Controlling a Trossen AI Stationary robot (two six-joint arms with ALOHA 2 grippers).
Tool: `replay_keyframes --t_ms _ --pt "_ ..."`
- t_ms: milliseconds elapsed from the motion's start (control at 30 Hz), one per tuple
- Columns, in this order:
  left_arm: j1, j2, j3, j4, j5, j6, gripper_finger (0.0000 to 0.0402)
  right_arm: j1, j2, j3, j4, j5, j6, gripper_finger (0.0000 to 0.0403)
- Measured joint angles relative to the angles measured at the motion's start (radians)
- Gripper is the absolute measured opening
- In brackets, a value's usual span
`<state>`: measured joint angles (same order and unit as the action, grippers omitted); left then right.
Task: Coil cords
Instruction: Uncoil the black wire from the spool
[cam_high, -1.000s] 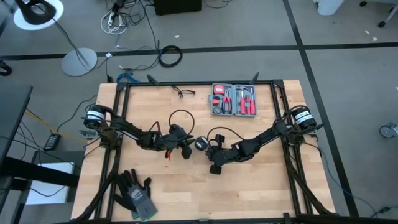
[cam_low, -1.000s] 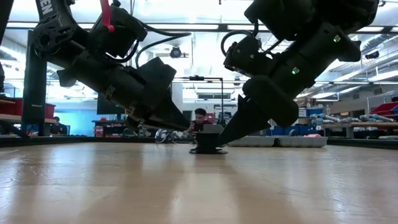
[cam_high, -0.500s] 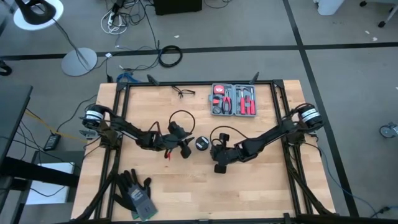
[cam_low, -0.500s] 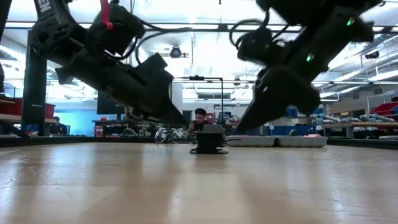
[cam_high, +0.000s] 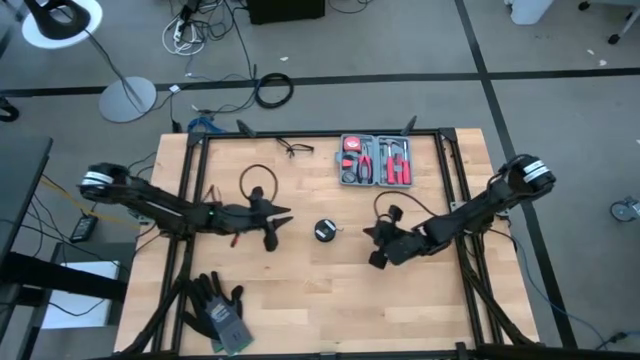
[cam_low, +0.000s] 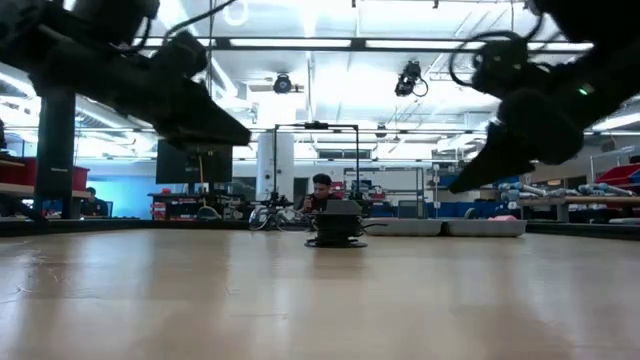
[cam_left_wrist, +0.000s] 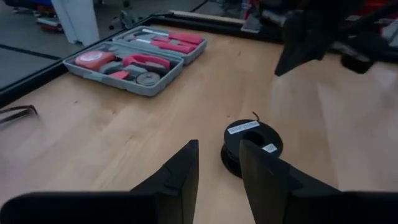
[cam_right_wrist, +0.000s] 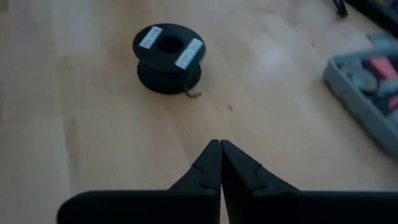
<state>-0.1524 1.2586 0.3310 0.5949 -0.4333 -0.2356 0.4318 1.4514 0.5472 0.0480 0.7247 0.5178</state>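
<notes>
- Your small black spool of thin cord with pale labels sits mid-worktop.
- Left hand, at its nine o'clock, stands slightly parted, empty.
- Right hand, at three o'clock, is closed, empty.

Light wooden table carried a small black cord spool mid-table, grey open tool case at far edge, dark gloves near the near-left corner.
</notes>
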Motion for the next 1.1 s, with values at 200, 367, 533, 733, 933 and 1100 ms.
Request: replay_keyframes --t_ms 200,367,533,733,933,1100 --pt "0.0 -0.195 -0.043 -0.124 0.114 0.03 0.012 0.007 -0.044 -0.148 0.248 0.017 0.037 0.0011" --pt "0.0 -0.276 -0.043 -0.218 0.262 0.131 0.012 0.005 -0.044 -0.193 0.363 0.016 -0.052 0.0008" --pt "0.0 -0.283 -0.043 -0.231 0.268 0.152 0.012 0.005 -0.044 -0.194 0.363 0.016 -0.109 0.0005" --pt "0.0 -0.278 -0.043 -0.219 0.267 0.149 0.012 0.005 -0.044 -0.194 0.371 0.016 -0.12 0.0008" --pt "0.0 -0.278 -0.043 -0.219 0.267 0.147 0.012 0.005 -0.043 -0.194 0.371 0.015 -0.12 0.0006" --pt "0.0 -0.277 -0.043 -0.219 0.266 0.146 0.012 0.005 -0.043 -0.194 0.371 0.015 -0.12 0.0006"
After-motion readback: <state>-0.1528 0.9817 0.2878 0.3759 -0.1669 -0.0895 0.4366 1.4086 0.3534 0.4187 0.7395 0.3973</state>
